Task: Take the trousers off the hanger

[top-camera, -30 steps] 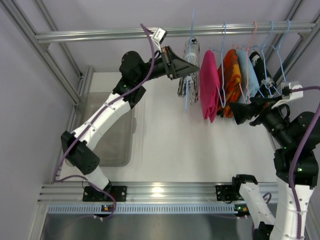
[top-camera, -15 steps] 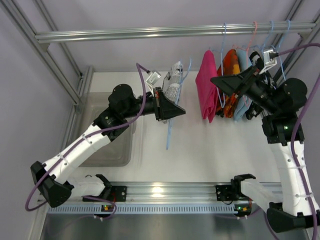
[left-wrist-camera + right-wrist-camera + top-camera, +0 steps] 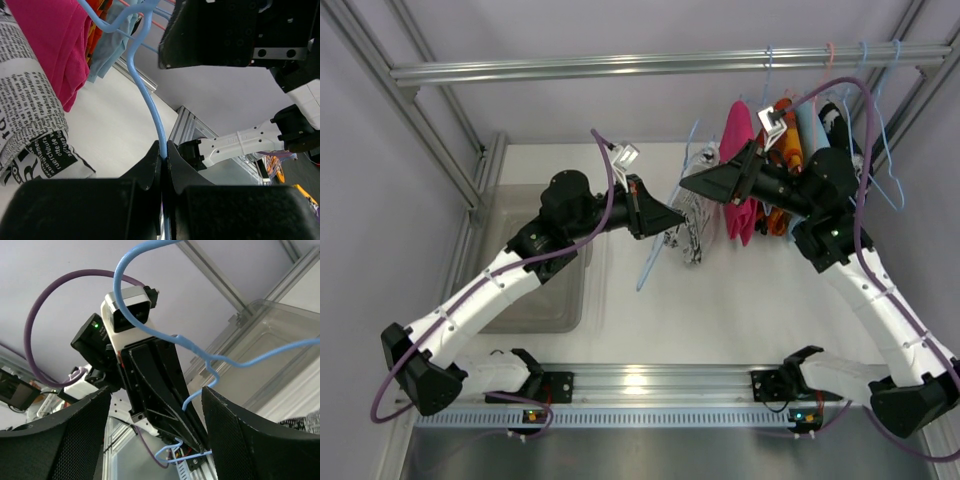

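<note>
jaws of left gripper (image 3: 164, 150) stay pinched on the hanger (image 3: 145, 95) wire, right gripper (image 3: 692, 185) has swung in from the rail (image 3: 650, 65), jaws open and empty, near the trousers (image 3: 27, 100) still draped just beside both, so pull-off looks next.

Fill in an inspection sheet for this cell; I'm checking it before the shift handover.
Surface: white table, clear bin at left.
Job's things: trousers on the hanger, off the rail.
Clutter: pink garment and orange garment hanging on the rail.
Tools: left tool shut on the hanger wire; right tool open beside it.
Cables: purple cable arching above the left tool.
Surroundings: grey walls.
</note>
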